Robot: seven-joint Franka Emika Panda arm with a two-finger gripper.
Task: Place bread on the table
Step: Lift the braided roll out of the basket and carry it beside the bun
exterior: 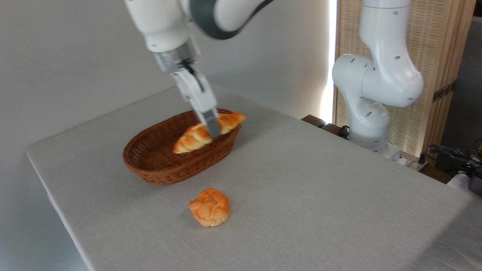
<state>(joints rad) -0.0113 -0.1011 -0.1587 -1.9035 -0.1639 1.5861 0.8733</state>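
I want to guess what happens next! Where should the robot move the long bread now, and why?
Probably sideways, out over the bare cloth. The fingers grip the long bread around its middle, lifted and tilted, but it hangs above the basket, one tip past the rim. The table has open room to the right, away from the small bun.

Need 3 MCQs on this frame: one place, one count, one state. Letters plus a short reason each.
1. Where is the round bun?
A. in the basket
B. on the table in front of the basket
C. in the gripper

2. How many bread pieces show?
A. one
B. two
C. four

3. The gripper is:
A. open, holding nothing
B. shut on the braided loaf
C. out of view

Key: 1 B, it lies on the table cloth, apart from the basket. 2 B, bun plus braided loaf. 3 B, fingers clamp the loaf, tilted over the basket.
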